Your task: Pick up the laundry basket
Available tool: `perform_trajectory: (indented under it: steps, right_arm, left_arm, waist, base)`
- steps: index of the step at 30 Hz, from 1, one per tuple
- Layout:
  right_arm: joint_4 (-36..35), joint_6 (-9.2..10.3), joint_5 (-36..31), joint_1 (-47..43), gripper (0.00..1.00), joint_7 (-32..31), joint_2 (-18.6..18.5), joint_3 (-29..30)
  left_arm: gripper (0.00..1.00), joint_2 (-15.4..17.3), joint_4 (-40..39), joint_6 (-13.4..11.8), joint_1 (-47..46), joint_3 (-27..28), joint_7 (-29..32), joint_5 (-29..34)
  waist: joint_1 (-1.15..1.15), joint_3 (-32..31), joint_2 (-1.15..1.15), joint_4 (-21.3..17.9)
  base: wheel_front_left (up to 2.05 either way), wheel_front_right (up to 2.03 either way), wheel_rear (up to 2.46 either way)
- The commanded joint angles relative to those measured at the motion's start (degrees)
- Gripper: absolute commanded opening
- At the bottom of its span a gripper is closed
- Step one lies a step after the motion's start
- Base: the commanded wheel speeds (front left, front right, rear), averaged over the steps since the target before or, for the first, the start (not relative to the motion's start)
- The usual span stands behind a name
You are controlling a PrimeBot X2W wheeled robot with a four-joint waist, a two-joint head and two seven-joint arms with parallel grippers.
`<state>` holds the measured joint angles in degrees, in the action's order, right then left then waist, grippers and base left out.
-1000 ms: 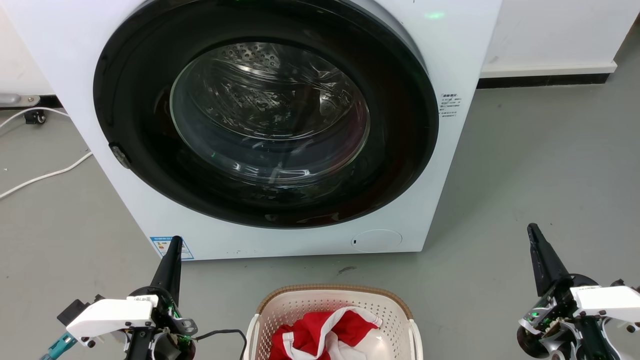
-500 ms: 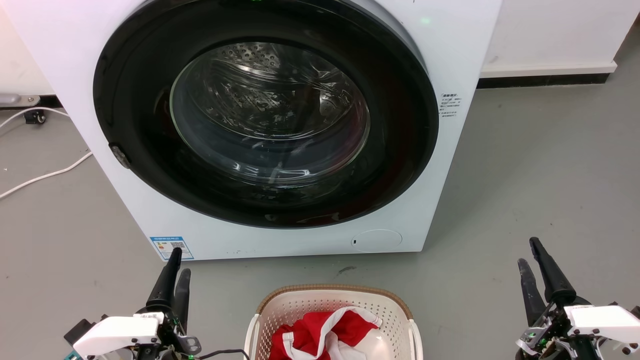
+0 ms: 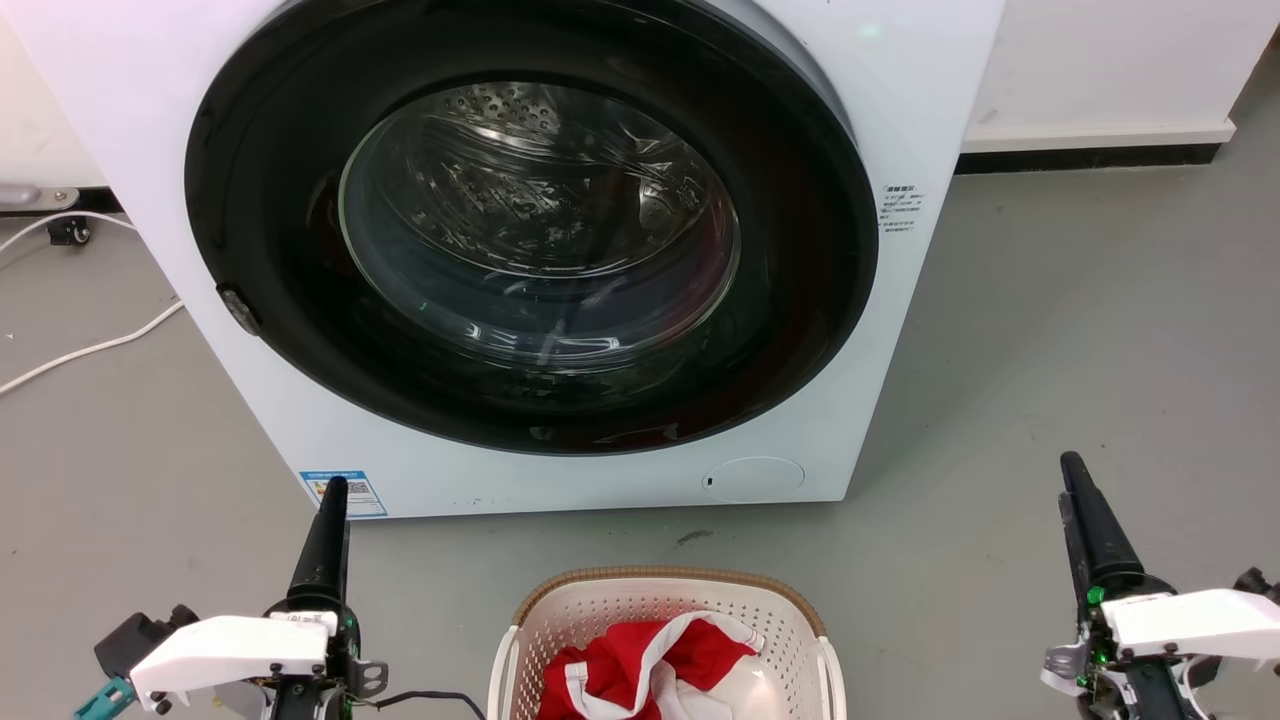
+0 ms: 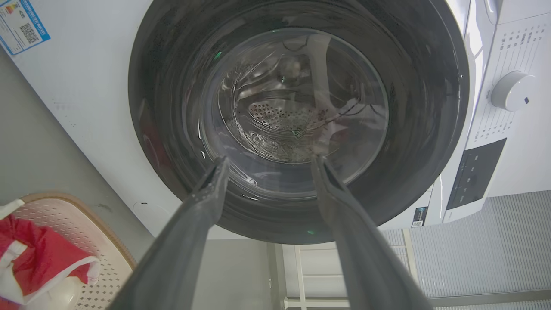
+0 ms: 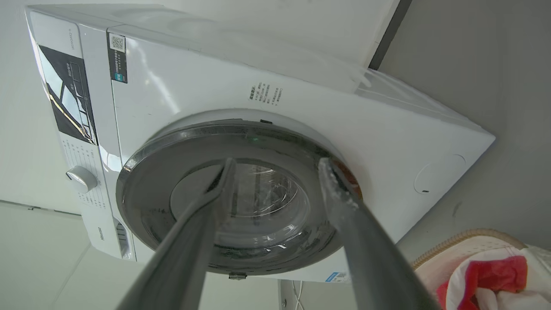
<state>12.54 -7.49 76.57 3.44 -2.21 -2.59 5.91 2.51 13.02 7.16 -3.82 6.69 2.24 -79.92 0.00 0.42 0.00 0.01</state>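
At lower left of the head view my left tool point(image 3: 333, 490) points up the frame, its fingers point(image 3: 322, 550) edge-on. Its wrist view shows them parted, gripping nothing. The brown-rimmed, cream perforated plastic laundry basket point(image 3: 660, 579) sits on the floor at bottom centre, below the white front-loading washing machine point(image 3: 920, 90). At lower right my right tool point(image 3: 1072, 468) points up too, and its wrist view shows it parted and empty.
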Motion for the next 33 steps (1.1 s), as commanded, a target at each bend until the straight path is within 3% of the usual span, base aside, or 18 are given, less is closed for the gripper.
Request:
perform_trajectory:
  steps: [1, 4, 13, 33]
  right_arm:
    - [-1.82, 0.00, -3.70, 0.34, 1.00, 0.71, -0.13, -0.52]
    - [-3.06, 0.00, -10.88, -0.31, 1.00, 1.94, -0.15, -1.41]
    - [-4.89, 0.00, -23.57, -1.24, 1.00, 3.99, -0.18, -3.00]
    - [-6.63, 0.00, -43.04, -2.92, 1.00, 7.96, -0.25, -3.90]
  left_arm:
    - [1.00, 0.20, -1.65, -0.23, -0.80, 0.10, -0.75, 2.73]
    - [1.00, 0.22, -2.90, -1.03, -0.40, -0.40, -1.99, 8.42]
    - [1.00, 0.25, -4.69, -2.17, 0.22, -1.65, -4.04, 18.01]
    - [1.00, 0.32, -5.82, -3.47, 1.59, -3.26, -7.95, 34.77]
  waist:
    - [0.00, 0.02, 0.00, 0.00]
    - [0.00, 0.05, 0.00, 0.03]
    - [0.00, 0.15, 0.00, 0.12]
    - [0.00, 0.26, 0.00, 0.23]
  base:
    - [0.00, 0.00, 0.00]
    - [0.00, 0.00, 0.00]
    - [0.00, 0.00, 0.00]
    - [0.00, 0.00, 0.00]
